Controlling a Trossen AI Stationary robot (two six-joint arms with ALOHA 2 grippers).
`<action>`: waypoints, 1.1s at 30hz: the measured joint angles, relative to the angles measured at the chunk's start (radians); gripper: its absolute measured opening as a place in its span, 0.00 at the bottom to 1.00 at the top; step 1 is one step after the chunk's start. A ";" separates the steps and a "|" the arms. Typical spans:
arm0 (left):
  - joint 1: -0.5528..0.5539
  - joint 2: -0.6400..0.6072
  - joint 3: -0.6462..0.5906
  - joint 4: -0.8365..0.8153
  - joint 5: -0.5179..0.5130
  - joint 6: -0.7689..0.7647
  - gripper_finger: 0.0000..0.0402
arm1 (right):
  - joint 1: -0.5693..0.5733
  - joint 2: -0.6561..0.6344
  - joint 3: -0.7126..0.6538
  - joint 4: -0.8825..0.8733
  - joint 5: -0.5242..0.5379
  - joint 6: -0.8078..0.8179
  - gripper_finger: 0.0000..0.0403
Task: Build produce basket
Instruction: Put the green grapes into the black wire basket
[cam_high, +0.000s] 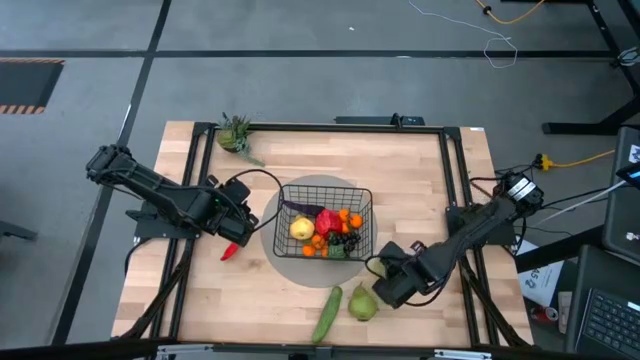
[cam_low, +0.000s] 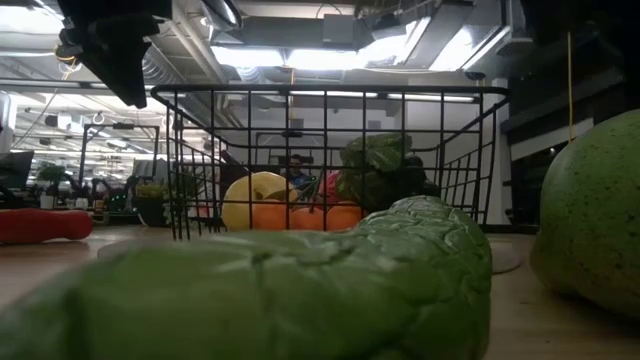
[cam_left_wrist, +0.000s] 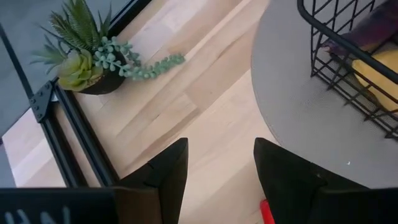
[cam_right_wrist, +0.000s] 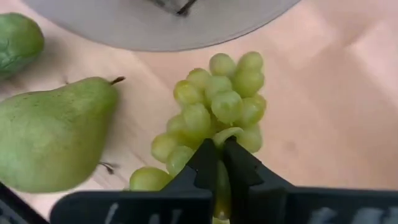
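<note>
The black wire basket (cam_high: 323, 222) stands on a round grey mat (cam_high: 290, 262) at mid-table, holding a yellow fruit (cam_high: 301, 229), a red pepper, small oranges and dark grapes. My right gripper (cam_right_wrist: 222, 144), just near-right of the mat, is shut on a bunch of green grapes (cam_right_wrist: 217, 106). A green pear (cam_high: 362, 303) and a green cucumber (cam_high: 327, 312) lie on the wood by the near edge. My left gripper (cam_left_wrist: 219, 163) hangs open left of the basket, with a second red pepper (cam_high: 230, 250) lying on the table beside it. My right gripper pinches the upper end of the grape bunch (cam_right_wrist: 225, 134) between its two fingertips, with a bit of green showing in the gap. The fingers come from above, pointing steeply down. The bunch hangs below them over the wood; whether it is clear of the table I cannot tell.
A small potted succulent (cam_high: 236, 134) stands at the table's far left corner. Black frame rails (cam_high: 455, 170) run along the table's sides. In the low view the cucumber (cam_low: 280, 290) and pear (cam_low: 595, 215) fill the foreground before the basket (cam_low: 330, 150).
</note>
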 joint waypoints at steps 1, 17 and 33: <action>0.000 0.000 0.000 0.000 0.000 0.000 0.44 | 0.002 -0.001 0.030 -0.054 0.011 0.000 0.01; 0.000 0.000 0.000 0.002 0.000 0.000 0.44 | 0.000 -0.005 0.374 -0.516 0.694 -0.239 0.01; 0.000 0.001 0.000 0.011 -0.005 -0.001 0.44 | -0.060 -0.005 0.552 -0.471 1.092 -0.990 0.01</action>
